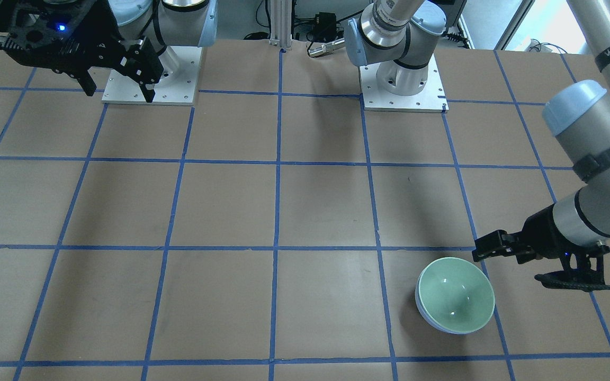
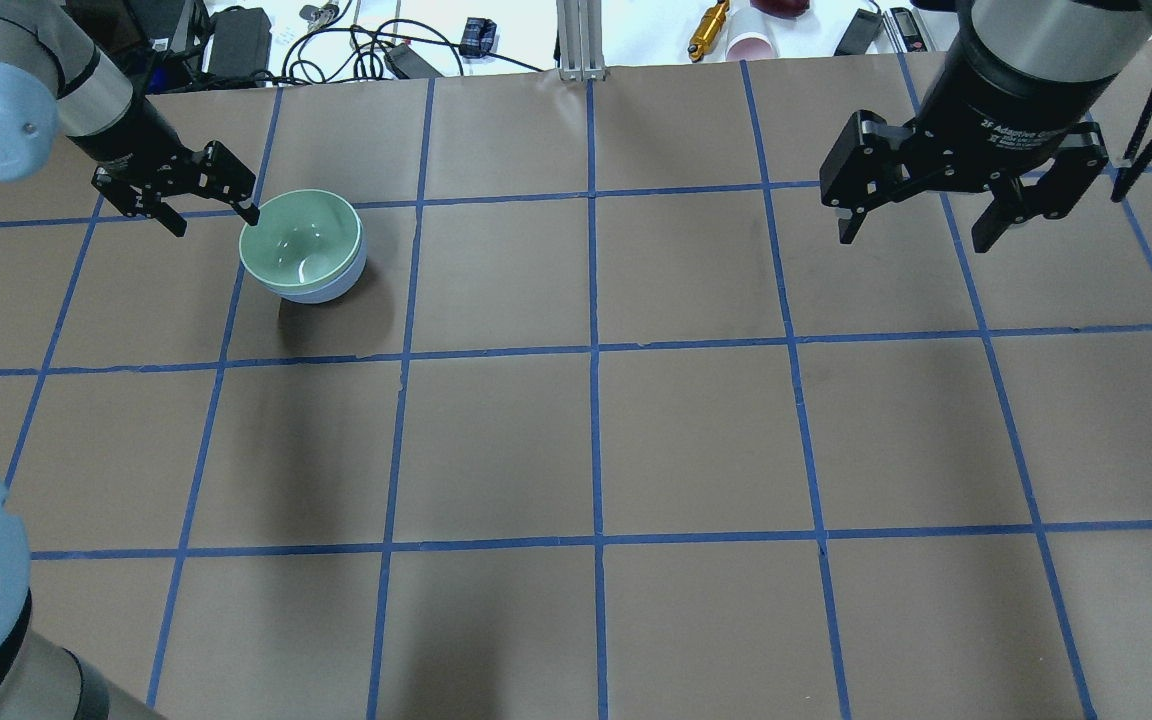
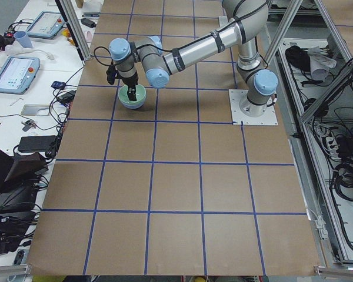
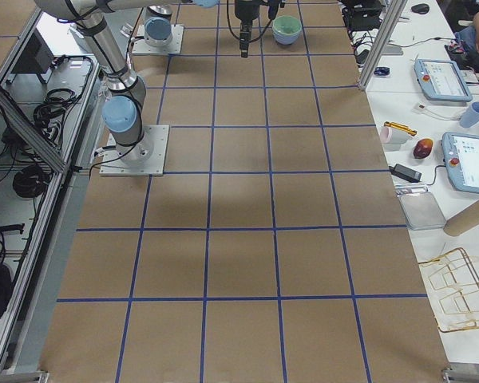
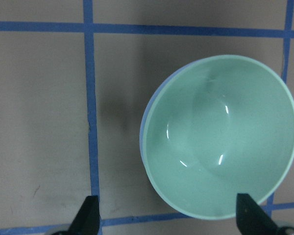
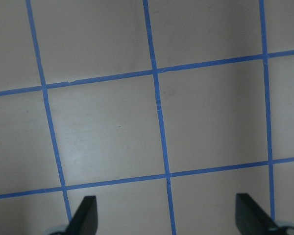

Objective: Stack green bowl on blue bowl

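The green bowl [image 2: 301, 235] sits nested inside the blue bowl [image 2: 321, 291] on the brown table, at the far left of the overhead view. Only a thin rim and the lower side of the blue bowl [image 5: 143, 131] show around the green bowl [image 5: 220, 147]. My left gripper [image 2: 213, 217] is open and empty, just left of the bowls, with one fingertip [image 2: 252, 213] close to the green rim. My right gripper [image 2: 913, 238] is open and empty, held above the table far to the right. The stacked bowls also show in the front-facing view [image 1: 456, 295].
The table is brown paper with a blue tape grid [image 2: 593, 350]. The two arm bases [image 1: 149, 79] [image 1: 403, 87] stand at the robot's side. Cables, a pink cup [image 2: 754, 45] and tools lie beyond the far edge.
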Tool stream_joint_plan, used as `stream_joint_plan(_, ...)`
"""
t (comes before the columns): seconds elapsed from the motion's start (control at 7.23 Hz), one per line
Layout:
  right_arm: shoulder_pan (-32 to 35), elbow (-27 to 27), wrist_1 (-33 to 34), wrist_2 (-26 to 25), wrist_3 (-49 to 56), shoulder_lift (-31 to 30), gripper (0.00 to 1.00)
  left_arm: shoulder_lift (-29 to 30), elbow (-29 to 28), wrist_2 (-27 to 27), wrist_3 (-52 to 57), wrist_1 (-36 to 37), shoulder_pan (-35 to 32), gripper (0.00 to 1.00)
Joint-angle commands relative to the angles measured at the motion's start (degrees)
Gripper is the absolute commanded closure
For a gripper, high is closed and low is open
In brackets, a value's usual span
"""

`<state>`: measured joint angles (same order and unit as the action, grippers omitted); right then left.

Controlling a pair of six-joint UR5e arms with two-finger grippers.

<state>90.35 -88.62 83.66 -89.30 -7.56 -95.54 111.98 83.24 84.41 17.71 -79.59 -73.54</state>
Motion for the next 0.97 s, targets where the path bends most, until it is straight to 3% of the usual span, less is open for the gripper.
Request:
stream_joint_plan(0.0,0.00,-0.06,-0.08,0.00,0.00,0.00,0.00,-6.22,-0.71,6.18,-1.61,-2.85,-8.67,0.00)
stream_joint_plan(0.41,0.00,-0.06,0.01,0.00,0.00,0.00,0.00,-13.27,-0.71,6.56,-8.73,-5.38,-18.28,0.00)
stream_joint_plan(0.55,0.00,-0.06,0.01,0.00,0.00,0.00,0.00,-15.11,-1.32,6.38,-9.70,-10.01,-18.39,0.00)
stream_joint_plan(0.83,0.00,0.03,-0.08,0.00,0.00,0.00,0.00,-19.15,-0.01,6.65,-9.62,-12.25,-17.96,0.00)
